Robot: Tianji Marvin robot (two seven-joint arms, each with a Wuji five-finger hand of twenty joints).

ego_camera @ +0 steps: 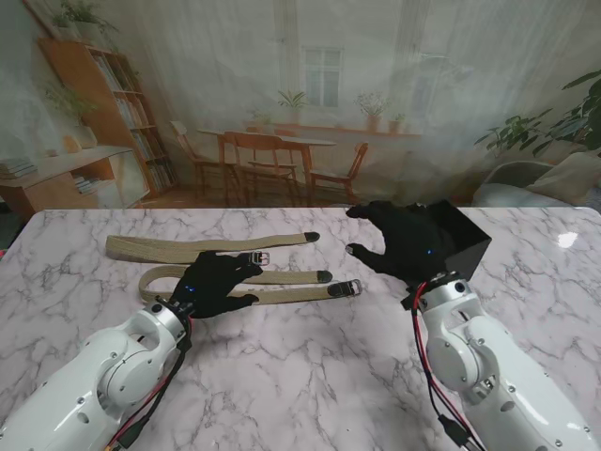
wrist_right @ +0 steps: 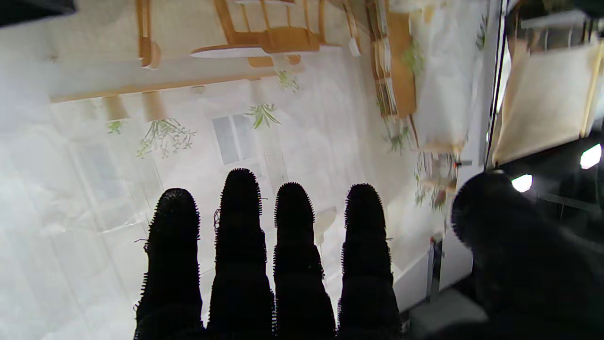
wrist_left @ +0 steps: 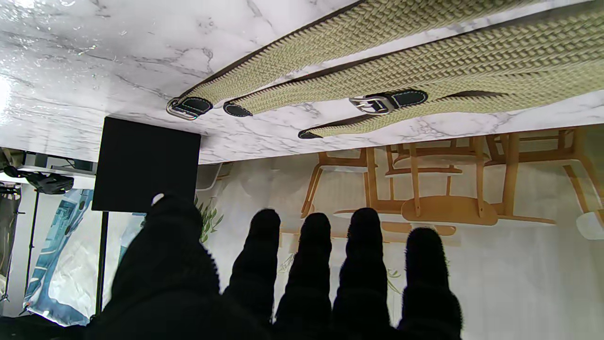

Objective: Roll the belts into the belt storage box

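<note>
Belts (ego_camera: pixel 282 277) lay lengthwise left to right under the empty, spread left hand (ego_camera: pixel 214 282); the right hand (ego_camera: pixel 404 242), also empty, hovered at the box (ego_camera: pixel 465 240).

Woven cloth belts (wrist_left: pixel 424 61), metal buckle (wrist_left: pixel 373 104), glossy marble table (ego_camera: pixel 310 376), matt black box (ego_camera: pixel 465 240)

Unrolled woven belts (ego_camera: pixel 216 247) beside black box (ego_camera: pixel 467 242)
</note>
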